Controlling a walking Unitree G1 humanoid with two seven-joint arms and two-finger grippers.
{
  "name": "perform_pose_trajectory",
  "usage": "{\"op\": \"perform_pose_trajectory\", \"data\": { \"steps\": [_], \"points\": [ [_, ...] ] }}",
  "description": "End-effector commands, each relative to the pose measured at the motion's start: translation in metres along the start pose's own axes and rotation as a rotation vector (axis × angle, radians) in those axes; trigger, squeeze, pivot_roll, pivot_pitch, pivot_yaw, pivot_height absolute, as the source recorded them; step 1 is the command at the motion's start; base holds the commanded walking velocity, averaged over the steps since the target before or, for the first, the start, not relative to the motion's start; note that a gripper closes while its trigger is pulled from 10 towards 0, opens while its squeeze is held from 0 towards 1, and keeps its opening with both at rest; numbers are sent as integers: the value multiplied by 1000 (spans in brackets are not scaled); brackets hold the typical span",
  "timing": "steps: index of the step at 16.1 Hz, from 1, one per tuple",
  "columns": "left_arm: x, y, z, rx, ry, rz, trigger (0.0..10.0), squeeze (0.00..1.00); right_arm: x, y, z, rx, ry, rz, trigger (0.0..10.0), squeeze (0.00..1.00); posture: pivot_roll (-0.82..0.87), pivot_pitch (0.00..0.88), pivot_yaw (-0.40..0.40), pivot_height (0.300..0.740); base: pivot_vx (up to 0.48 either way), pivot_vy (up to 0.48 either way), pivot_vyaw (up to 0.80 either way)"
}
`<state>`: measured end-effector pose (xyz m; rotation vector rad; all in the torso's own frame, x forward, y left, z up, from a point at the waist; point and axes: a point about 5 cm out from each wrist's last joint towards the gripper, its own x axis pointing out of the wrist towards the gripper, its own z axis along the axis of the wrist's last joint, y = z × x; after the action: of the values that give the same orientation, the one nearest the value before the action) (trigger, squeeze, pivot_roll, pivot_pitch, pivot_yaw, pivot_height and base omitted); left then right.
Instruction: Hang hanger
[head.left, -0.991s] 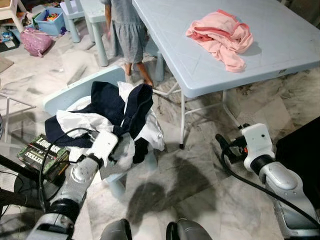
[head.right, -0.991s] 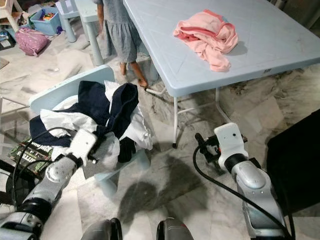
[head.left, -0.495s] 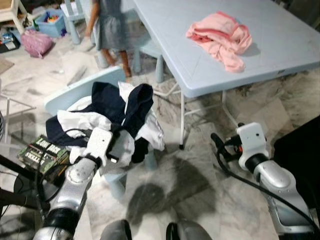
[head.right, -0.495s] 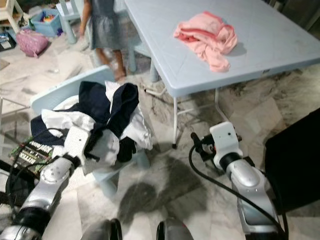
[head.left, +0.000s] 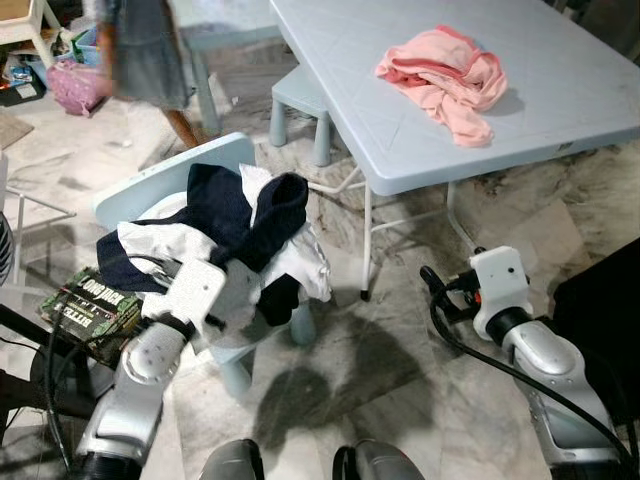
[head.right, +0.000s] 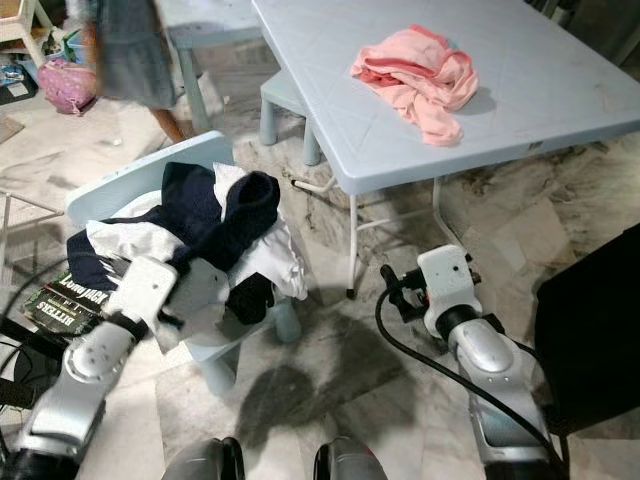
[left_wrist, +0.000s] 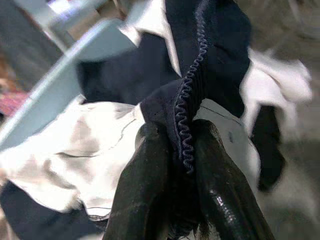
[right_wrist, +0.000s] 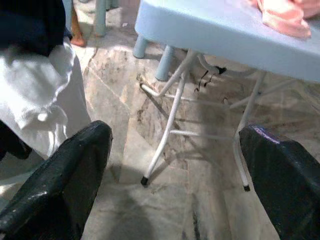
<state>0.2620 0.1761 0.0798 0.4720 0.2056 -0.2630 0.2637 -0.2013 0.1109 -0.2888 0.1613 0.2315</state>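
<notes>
Left gripper (left_wrist: 180, 136) clenched on the ribbed hem of the navy garment (left_wrist: 220, 60), at the front edge of the chair (head.left: 150, 185) heaped with dark and white clothes. Right gripper (right_wrist: 175, 165) spread wide, beside the table (head.left: 350, 90), higher than its top. Since a second ago: person (head.left: 140, 60) gone from the table's near corner to the far left, leaving more room to move. Hanger not made out, perhaps buried in the heap. Pinch plain from the left wrist; from the head, hidden behind the wrist housing.
</notes>
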Motion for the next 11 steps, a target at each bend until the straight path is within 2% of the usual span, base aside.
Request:
{"op": "perform_pose_trajectory", "data": {
  "steps": [1, 2, 3, 5, 6, 7, 8, 10, 11],
  "points": [
    [-3, -11, -9, -9, 69, -64, 0, 0, 2, 3, -2, 1, 4, 6, 10000, 0, -80, 94, -30, 740, 0, 0, 0],
    [-3, -14, -13, -25, 100, -77, 5804, 0, 2, 4, -2, 2, 3, 8, 10000, 0, -82, 93, -31, 740, 0, 0, 0],
    [-2, -14, -13, -21, 103, -74, 10000, 0, 1, 4, -2, 4, 3, 10, 10000, 0, -82, 93, -31, 740, 0, 0, 0],
    [-3, -15, -12, -7, 103, -85, 10000, 0, 1, 4, -3, 6, 5, 11, 10000, 0, -81, 93, -31, 740, 0, 0, 0],
    [-4, -16, -15, 3, 108, -91, 10000, 694, 1, 5, -3, 7, 6, 12, 10000, 0, -78, 92, -33, 740, 0, 0, 0],
    [-4, -18, -19, 19, 125, -106, 10000, 1000, 2, 6, -3, 7, 4, 13, 10000, 0, -78, 92, -36, 740, 0, 0, 0],
    [-4, -19, -21, 28, 130, -122, 10000, 1000, 3, 6, -3, 7, 4, 14, 10000, 0, -78, 92, -36, 740, 0, 0, 0],
    [0, -21, -23, 112, 122, -148, 10000, 1000, 4, 8, -2, 7, 4, 21, 10000, 0, -76, 92, -40, 740, 0, 0, 0],
    [1, -20, -22, 125, 113, -147, 10000, 1000, 5, 8, -2, 7, 4, 21, 10000, 0, -78, 92, -42, 740, 0, 0, 0]
  ]
}}
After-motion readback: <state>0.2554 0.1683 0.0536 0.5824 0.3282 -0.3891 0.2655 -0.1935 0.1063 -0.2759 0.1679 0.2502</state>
